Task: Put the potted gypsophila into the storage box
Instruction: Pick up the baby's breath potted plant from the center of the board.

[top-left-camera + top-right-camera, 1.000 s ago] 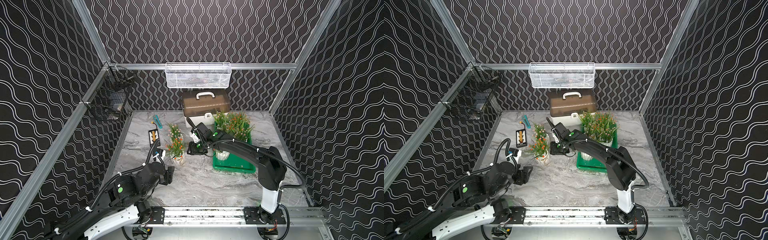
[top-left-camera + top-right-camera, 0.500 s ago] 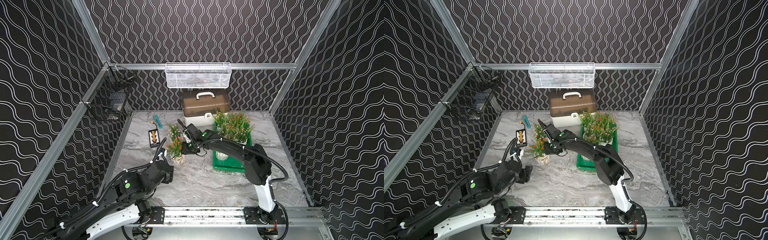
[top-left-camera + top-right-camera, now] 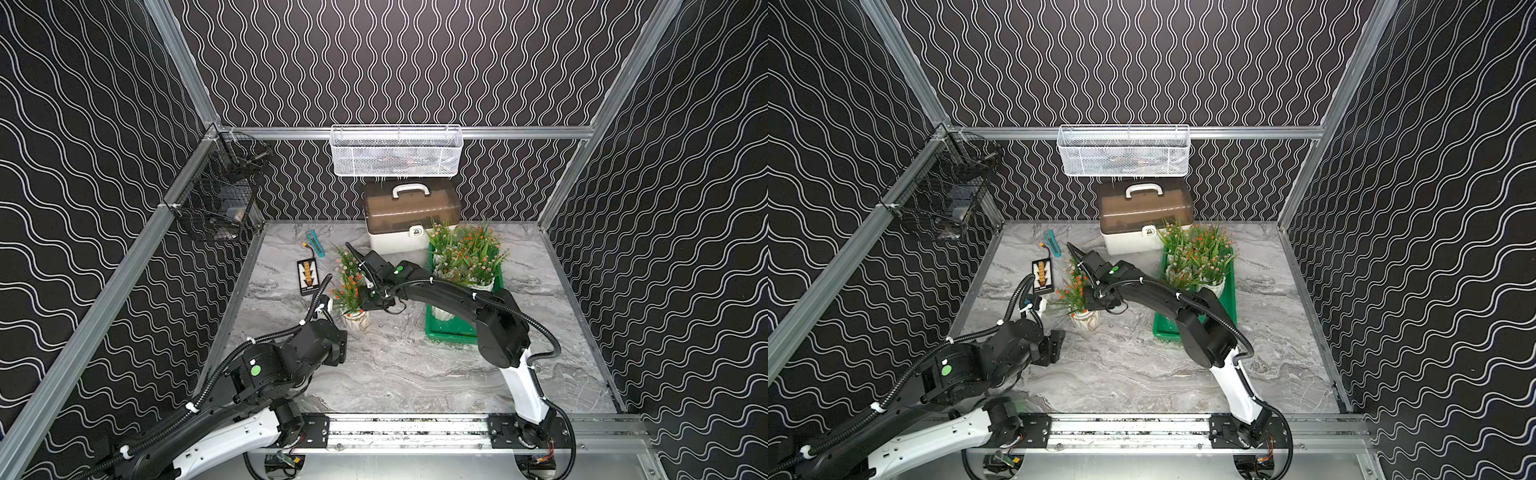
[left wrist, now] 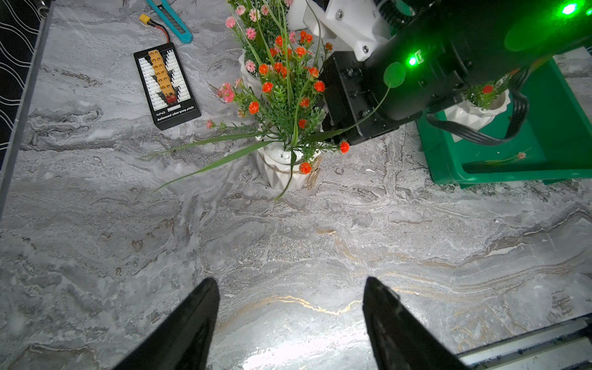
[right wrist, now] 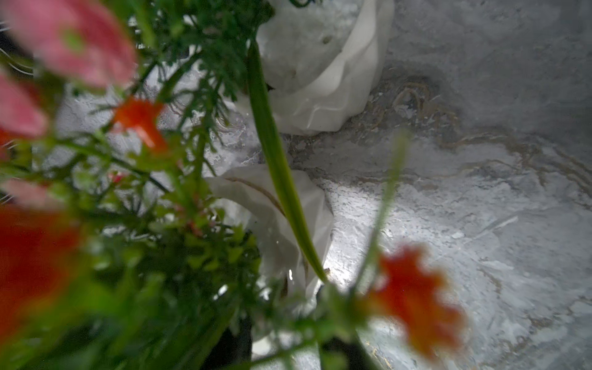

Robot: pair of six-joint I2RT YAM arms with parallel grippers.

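Note:
An orange-flowered potted gypsophila (image 3: 349, 291) (image 4: 288, 96) stands upright in its white pot (image 4: 282, 169) on the table, left of the green storage box (image 3: 451, 334) (image 4: 512, 173). A pink-flowered one (image 3: 347, 259) stands just behind it. Several more plants (image 3: 469, 253) fill the far half of the box. My right gripper (image 3: 365, 305) (image 5: 285, 336) reaches into the orange plant's foliage; its dark fingers stand apart on either side of the pot (image 5: 282, 240), open, and leaves blur any contact. My left gripper (image 4: 291, 282) (image 3: 337, 348) hangs open and empty over bare table nearer the front.
A white case with a brown lid (image 3: 411, 212) sits behind the box, under a white mesh basket (image 3: 397, 151) on the back rail. A black wire basket (image 3: 220, 199) hangs on the left wall. A black charging board (image 3: 307, 276) and a teal cutter (image 3: 316, 243) lie left of the plants.
My right arm has swung left from the box's edge to the orange plant. The left arm has shifted a little forward and its jaws have widened slightly.

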